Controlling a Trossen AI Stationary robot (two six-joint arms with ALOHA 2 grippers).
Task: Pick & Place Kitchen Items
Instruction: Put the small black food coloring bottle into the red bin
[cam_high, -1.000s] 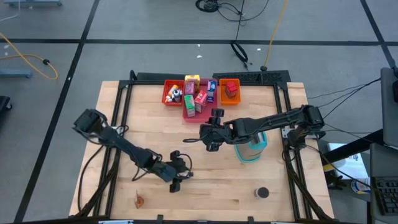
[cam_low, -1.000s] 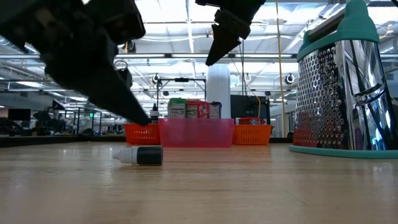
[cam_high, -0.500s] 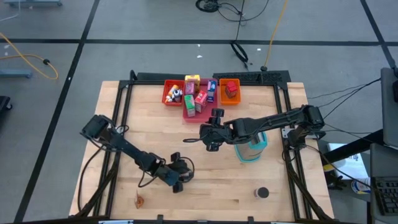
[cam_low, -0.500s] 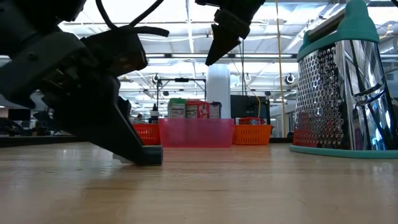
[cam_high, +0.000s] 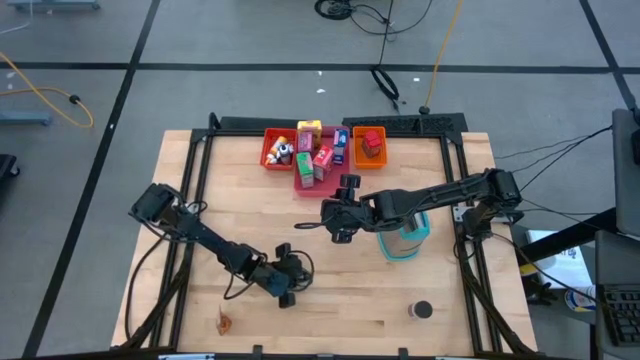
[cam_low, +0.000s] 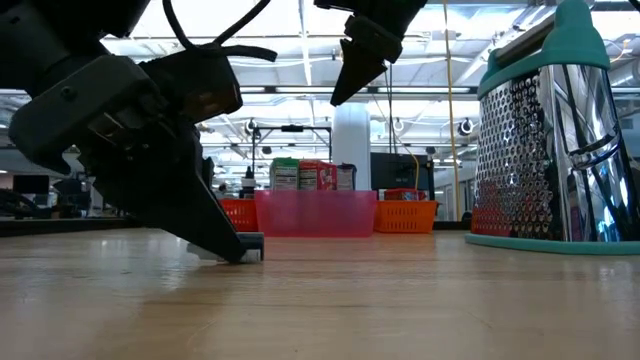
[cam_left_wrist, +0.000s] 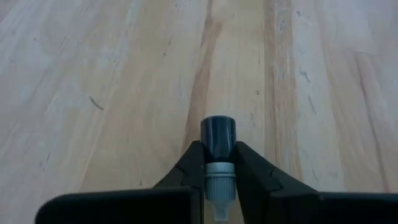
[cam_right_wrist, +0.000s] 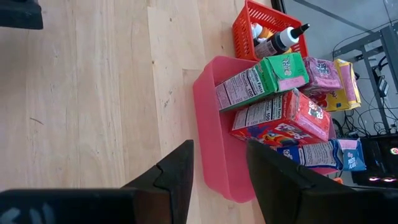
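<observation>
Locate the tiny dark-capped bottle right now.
The tiny bottle lies on the table near its front edge, left of centre in the high view, clamped between the left pincer's fingers.

Two dark jointed arms; black cable looped at left claw (cam_high: 287, 283); matte black wedge fingers (cam_left_wrist: 255, 174).

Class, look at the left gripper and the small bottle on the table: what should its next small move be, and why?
Probably a short straight lift. The left gripper has its fingers against both sides of the bottle, which lies on the table, far from the trays.
</observation>
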